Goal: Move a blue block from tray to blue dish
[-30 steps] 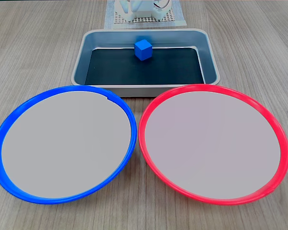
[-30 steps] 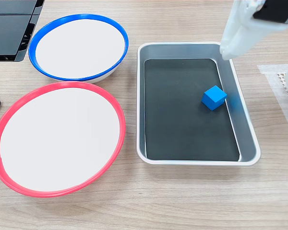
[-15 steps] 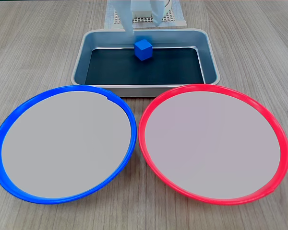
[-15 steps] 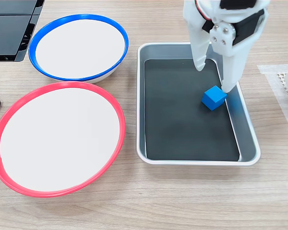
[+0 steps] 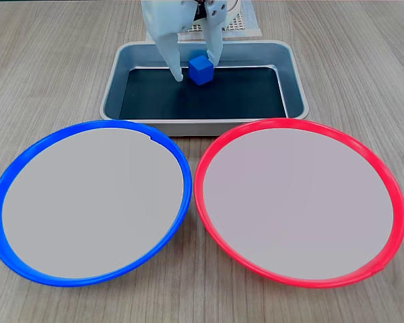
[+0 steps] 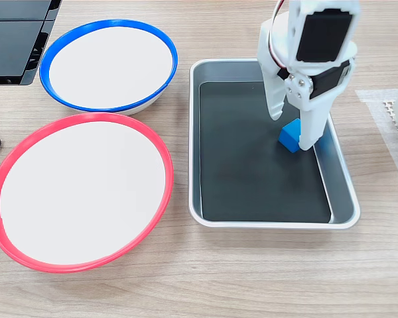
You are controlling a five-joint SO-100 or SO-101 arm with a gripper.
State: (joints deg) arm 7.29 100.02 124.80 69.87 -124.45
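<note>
In a fixed view we see the gripper [image 5: 194,71] reaching down into the tray [image 5: 293,77] from the far side, jaws spread wide. The blue block [image 5: 201,69] sits between the two white fingers [image 5: 170,47], nearer the right finger as this view shows it; we can't tell whether that one is touching it. We judge this as the reach-and-grasp step, nothing lifted yet. The block is a small bright blue cube with plain faces, resting on the tray's black floor close to the far wall. The blue dish [image 5: 87,128] lies well in front of the gripper and to its left in this view, with the red dish [image 5: 299,124] beside it (both bare inside).

In the other fixed view the gripper [image 6: 293,131] comes from the top of the picture. The jaws are apart and not clamped, one finger on either side of the blue block [image 6: 288,136], which is partly hidden behind the lower finger. The tray [image 6: 272,222] stretches away below and left of the tool, and the blue dish [image 6: 109,106] is well off to the tool's left, beyond the tray wall.

Next move, as we judge it: settle a little lower, close the jaws squarely on the cube, lift it clear of the tray wall, then carry it over the blue rim.
</note>
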